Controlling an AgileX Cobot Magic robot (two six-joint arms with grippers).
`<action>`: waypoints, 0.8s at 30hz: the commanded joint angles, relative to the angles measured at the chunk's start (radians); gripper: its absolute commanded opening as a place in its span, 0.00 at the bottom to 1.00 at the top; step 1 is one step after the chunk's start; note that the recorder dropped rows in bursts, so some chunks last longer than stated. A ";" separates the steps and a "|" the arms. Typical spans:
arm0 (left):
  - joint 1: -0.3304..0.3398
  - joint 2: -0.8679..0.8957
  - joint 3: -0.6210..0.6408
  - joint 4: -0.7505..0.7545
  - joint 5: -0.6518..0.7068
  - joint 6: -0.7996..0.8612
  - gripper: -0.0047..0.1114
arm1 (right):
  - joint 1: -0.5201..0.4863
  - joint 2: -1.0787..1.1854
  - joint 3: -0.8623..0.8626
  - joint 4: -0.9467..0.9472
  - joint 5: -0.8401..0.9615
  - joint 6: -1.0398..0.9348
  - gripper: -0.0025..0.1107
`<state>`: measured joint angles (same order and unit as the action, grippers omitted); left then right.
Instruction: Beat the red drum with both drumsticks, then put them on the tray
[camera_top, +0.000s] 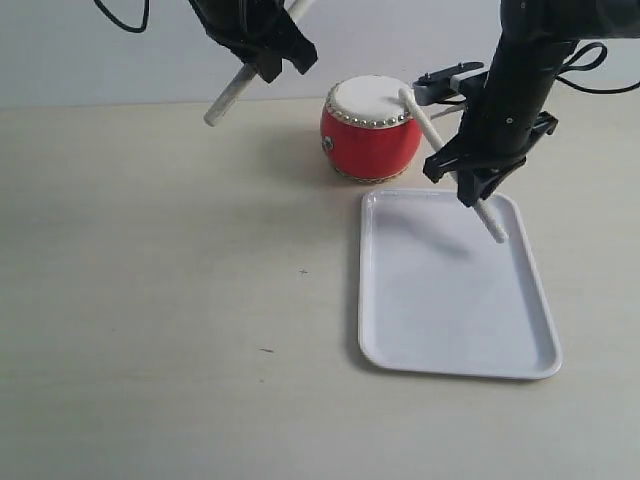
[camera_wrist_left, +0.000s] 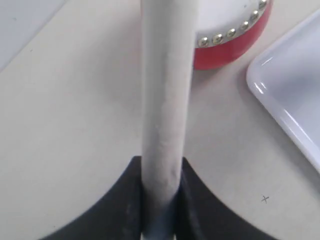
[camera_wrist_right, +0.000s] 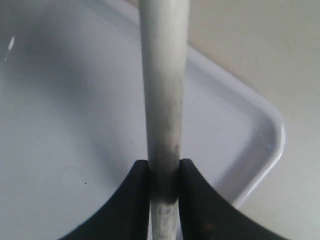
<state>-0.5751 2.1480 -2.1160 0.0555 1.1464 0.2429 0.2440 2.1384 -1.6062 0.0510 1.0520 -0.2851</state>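
A tiny dark cross-shaped mark (camera_top: 303, 271) (camera_wrist_left: 265, 199) sits on the pale beige tabletop (camera_top: 150, 300), in front of and to the left of the small barrel-shaped red drum (camera_top: 370, 140) (camera_wrist_left: 230, 52) with its white skin and ring of silver studs.

The flat white rectangular tray (camera_top: 450, 320) (camera_wrist_left: 295, 95) (camera_wrist_right: 60, 100), with rounded corners and a low rim, lies just in front of the red drum and to its right. A narrow strip of table separates the two. The tray's glossy floor carries a soft grey shadow of the arm above it.

The black right gripper (camera_top: 475, 190) (camera_wrist_right: 164, 172) hangs to the right of the red drum, over the tray's end nearest the drum. Its jaws pinch the right drumstick (camera_top: 425, 120) (camera_wrist_right: 162, 75), a slim pale cream wooden stick. The stick slopes from a tip at the edge of the drum's skin down to an end over the tray. Whether that tip touches the skin cannot be told. The lower end is above the tray floor, apart from its shadow.

The black left gripper (camera_top: 268, 62) (camera_wrist_left: 162, 175) is raised to the left of the red drum. Its jaws clamp the left drumstick (camera_top: 230, 100) (camera_wrist_left: 166, 100), a matching cream stick, held in the air. Its lower rounded end slants down and away from the drum.
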 joint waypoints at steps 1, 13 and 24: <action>-0.004 0.047 0.000 -0.038 0.000 0.009 0.04 | 0.000 -0.102 -0.007 -0.002 -0.021 0.000 0.02; -0.006 0.309 -0.066 -0.041 0.035 0.006 0.04 | 0.000 -0.316 -0.007 0.035 0.017 -0.009 0.02; -0.023 0.157 -0.261 -0.063 0.075 -0.044 0.04 | 0.000 -0.040 -0.007 0.151 0.070 -0.080 0.02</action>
<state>-0.5827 2.3723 -2.3518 0.0101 1.2111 0.2200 0.2440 2.0144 -1.6062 0.1933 1.0980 -0.3480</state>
